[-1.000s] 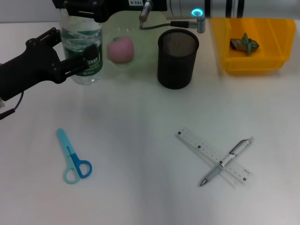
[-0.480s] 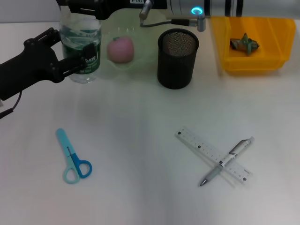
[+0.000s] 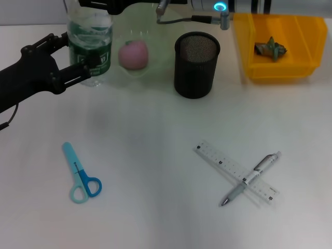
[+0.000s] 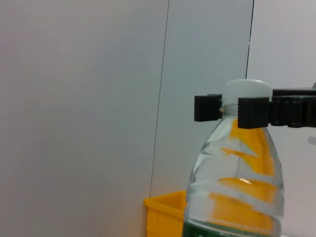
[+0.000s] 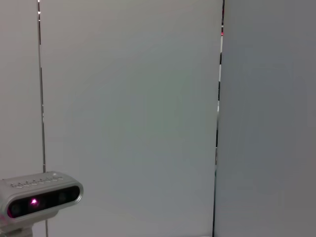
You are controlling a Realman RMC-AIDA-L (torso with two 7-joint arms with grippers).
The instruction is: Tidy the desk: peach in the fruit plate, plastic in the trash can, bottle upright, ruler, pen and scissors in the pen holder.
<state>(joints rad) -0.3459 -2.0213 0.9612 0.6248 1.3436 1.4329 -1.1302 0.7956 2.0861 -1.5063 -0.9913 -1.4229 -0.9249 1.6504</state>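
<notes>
A clear bottle (image 3: pixel 91 49) with a green label stands upright at the back left. My left gripper (image 3: pixel 82 52) is open around its body from the left. My right gripper (image 3: pixel 99 4) reaches in from the top edge and is shut on the white cap (image 4: pixel 246 89), its black fingers (image 4: pixel 207 107) on either side. The pink peach (image 3: pixel 134 54) lies in the clear fruit plate (image 3: pixel 155 49). Blue scissors (image 3: pixel 81 174) lie front left. The pen (image 3: pixel 251 178) lies across the ruler (image 3: pixel 218 160) front right. The black mesh pen holder (image 3: pixel 195 70) stands at the back centre.
A yellow bin (image 3: pixel 290 65) at the back right holds a crumpled piece of plastic (image 3: pixel 270 47). The right arm's silver link (image 3: pixel 244 5) spans the top edge above the pen holder. White desk surface (image 3: pixel 155 135) lies between the scissors and the ruler.
The bottle has moved a little farther back and left, with only the right gripper still holding it. Scissors, ruler, pen and peach have not moved.
</notes>
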